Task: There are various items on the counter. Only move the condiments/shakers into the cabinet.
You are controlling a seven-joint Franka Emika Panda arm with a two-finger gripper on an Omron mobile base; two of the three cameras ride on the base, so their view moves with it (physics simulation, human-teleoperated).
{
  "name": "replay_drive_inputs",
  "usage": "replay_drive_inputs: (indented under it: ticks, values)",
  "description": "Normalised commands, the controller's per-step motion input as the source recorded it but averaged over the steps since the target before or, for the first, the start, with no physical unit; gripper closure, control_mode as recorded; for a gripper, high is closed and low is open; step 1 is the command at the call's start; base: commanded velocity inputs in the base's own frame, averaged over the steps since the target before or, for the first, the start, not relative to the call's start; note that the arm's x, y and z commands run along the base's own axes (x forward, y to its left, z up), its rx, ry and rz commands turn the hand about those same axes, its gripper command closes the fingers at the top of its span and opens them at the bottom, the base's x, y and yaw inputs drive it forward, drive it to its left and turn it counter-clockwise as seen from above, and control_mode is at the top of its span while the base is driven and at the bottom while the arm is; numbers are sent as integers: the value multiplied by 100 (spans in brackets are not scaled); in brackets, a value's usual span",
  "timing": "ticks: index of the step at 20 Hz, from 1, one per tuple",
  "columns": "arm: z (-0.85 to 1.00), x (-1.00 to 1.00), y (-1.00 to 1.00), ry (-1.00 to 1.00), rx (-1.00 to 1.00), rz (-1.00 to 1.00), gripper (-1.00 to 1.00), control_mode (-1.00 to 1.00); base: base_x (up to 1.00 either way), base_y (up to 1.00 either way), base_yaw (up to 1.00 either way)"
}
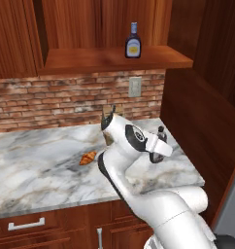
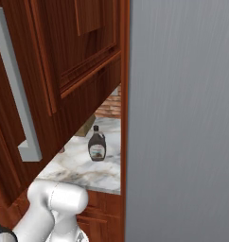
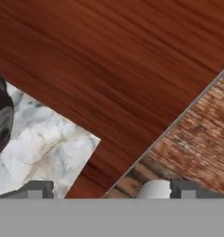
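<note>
Blue bottle [image 1: 133, 41]: seen upright on the cabinet shelf [image 1: 90, 59], already put away.
Brown bottle [image 2: 97, 144]: seen upright on the counter [image 2: 76, 163] in the right base view; in the left base view its black cap and parts of its body are glimpsed beyond the arm, near the counter's right end.
Shaker: not made out with certainty in any view.
Croissant [image 1: 88, 157]: lying on the marble, left of the arm; judged to be left alone.
Gripper [image 3: 107, 190]: fingers spread wide apart, nothing held between them.
Key relation: in the hand view a dark rounded object, probably the brown bottle, sits at the far left edge, well off the gap between the fingertips; the hand is judged to need swinging toward it. Its long axis stands vertical.
View differences: the shelf and blue bottle are given by the left base view; the brown bottle's full body and label by the right; the finger spread by the hand view.
</note>
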Motion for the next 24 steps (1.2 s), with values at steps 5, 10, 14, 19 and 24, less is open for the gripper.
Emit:
replay_drive_inputs:
  ticks: [5, 10, 14, 19, 24]
  values:
    - [-39, 0, 13, -4, -48, -38, -100, -100, 0, 0, 0]
    - [-10, 1, 6, -10, -16, -2, -100, -100, 0, 0, 0]
    - [0, 22, -1, 0, 0, 0, -100, -100, 0, 0, 0]
    - [0, 28, -10, 1, 0, 0, -100, -100, 0, 0, 0]
    - [0, 18, -22, 2, 0, 0, -100, -100, 0, 0, 0]
